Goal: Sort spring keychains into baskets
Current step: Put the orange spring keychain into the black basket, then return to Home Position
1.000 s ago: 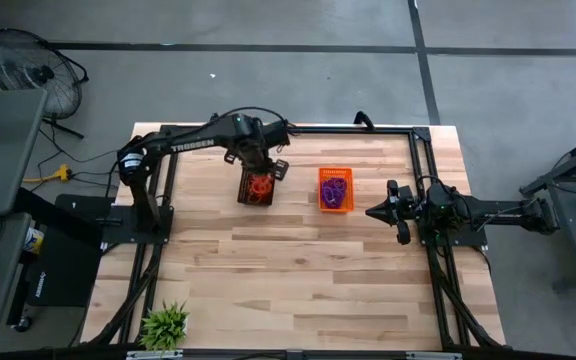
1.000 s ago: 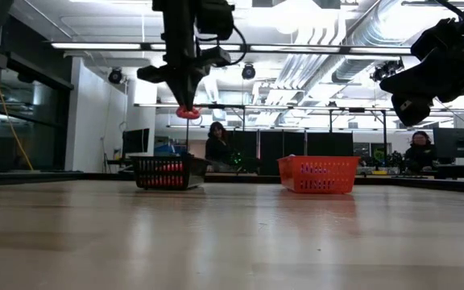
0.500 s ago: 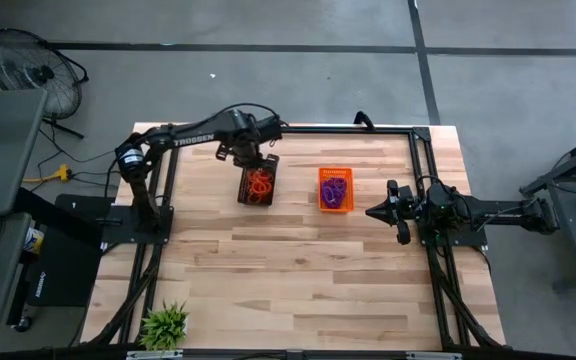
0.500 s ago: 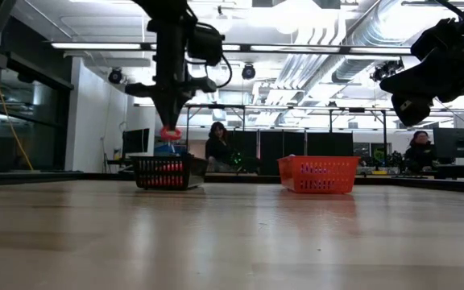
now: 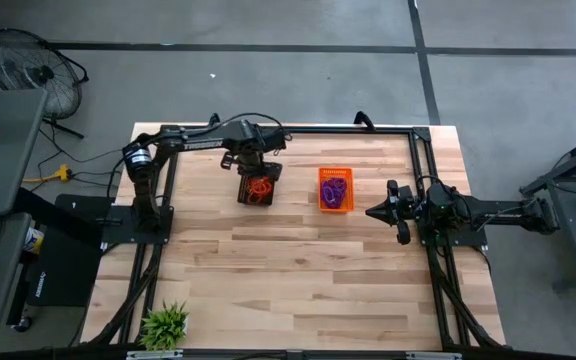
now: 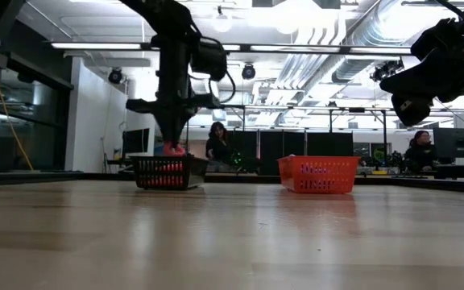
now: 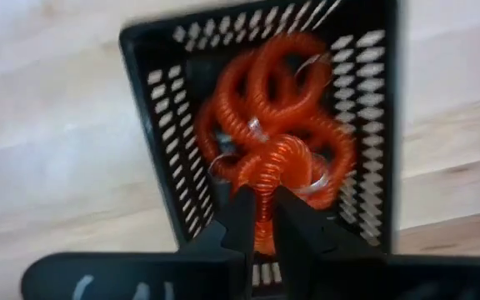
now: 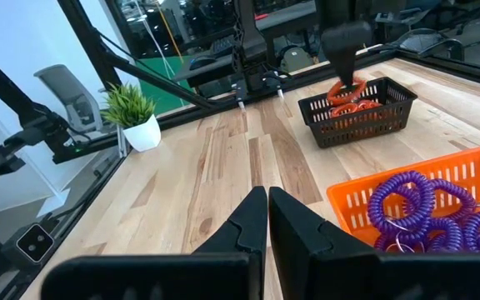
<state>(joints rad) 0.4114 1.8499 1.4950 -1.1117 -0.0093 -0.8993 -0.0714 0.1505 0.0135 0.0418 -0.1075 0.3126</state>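
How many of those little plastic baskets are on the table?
2. The black basket sits under the left gripper and holds orange-red spring keychains. The orange basket stands apart beside it, nearer the right gripper, holding purple spring keychains.

Bright ceiling strips glare in the low view; left wrist view smeared with blur; surface (image 5: 298,270) evenly lit.

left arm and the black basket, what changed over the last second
The left claw, shut on an orange-red keychain, has come down from well above the black basket to just over its rim, above the orange-red keychains piled inside. It has not let go. The right claw stayed parked beside the orange basket of purple keychains, and neither basket moved.
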